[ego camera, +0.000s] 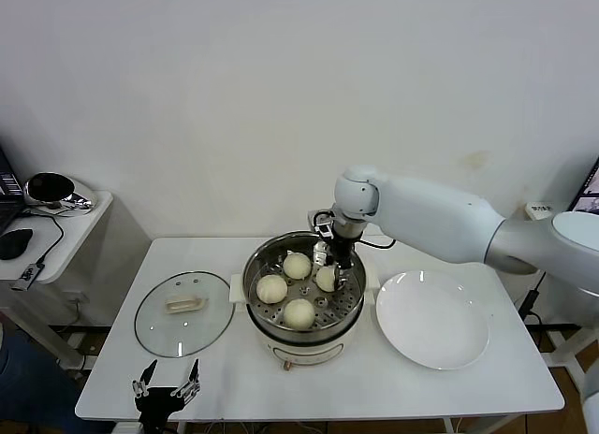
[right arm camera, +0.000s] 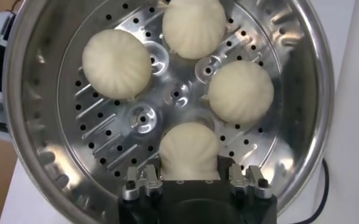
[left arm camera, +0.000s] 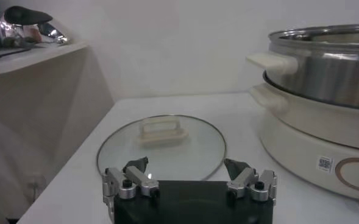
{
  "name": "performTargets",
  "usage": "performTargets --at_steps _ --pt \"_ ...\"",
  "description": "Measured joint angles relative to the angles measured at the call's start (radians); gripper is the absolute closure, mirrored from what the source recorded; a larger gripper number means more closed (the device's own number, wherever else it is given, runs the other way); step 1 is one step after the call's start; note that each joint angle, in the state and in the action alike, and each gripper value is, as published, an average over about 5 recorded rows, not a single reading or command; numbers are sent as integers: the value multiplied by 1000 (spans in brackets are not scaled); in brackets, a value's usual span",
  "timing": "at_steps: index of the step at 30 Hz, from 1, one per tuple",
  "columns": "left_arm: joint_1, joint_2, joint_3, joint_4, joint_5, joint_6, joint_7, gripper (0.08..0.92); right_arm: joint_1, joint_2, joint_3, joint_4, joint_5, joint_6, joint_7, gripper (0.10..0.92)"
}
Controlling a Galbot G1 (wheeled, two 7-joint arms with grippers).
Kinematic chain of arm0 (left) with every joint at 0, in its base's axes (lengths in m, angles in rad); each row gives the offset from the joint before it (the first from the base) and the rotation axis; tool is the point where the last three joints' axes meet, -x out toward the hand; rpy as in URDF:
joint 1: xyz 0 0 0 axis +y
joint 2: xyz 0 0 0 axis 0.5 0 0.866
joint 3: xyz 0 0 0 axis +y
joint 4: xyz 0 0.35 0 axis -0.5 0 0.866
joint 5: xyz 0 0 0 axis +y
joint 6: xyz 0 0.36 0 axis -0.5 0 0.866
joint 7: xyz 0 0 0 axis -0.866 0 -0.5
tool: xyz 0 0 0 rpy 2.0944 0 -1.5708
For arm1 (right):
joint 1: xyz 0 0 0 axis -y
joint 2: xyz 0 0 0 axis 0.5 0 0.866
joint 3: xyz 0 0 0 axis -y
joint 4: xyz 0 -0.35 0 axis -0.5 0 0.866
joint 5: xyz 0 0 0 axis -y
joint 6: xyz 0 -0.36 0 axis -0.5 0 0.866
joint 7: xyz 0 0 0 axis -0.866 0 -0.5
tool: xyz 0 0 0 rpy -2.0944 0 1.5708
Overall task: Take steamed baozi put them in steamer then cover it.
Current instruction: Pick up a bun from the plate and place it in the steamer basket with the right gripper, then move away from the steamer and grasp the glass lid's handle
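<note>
Four steamed baozi sit in the steamer at the middle of the tabletop in the head view, the right end effector lowered over the rear-right bun. From the left wrist, the left end effector hovers spread wide before the glass lid. From the right wrist, the right end effector's fingers flank one bun; whether they grip it, I cannot tell.
</note>
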Motion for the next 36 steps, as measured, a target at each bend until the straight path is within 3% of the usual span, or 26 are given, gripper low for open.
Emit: performTargets --at_steps 6,10,23,36 --pt "-2 -2 0 0 0 0 0 177 6 -15 13 18 -3 -20 6 250" --pt "1 -3 -1 -5 -3 2 -3 177 18 -43 38 45 -2 -35 3 207" --pt "-11 15 5 2 -12 -12 -14 177 -42 -283 299 207 60 -27 79 203" --pt "-56 66 14 7 -78 -29 -60 177 -435 -526 831 368 223 70 392 203"
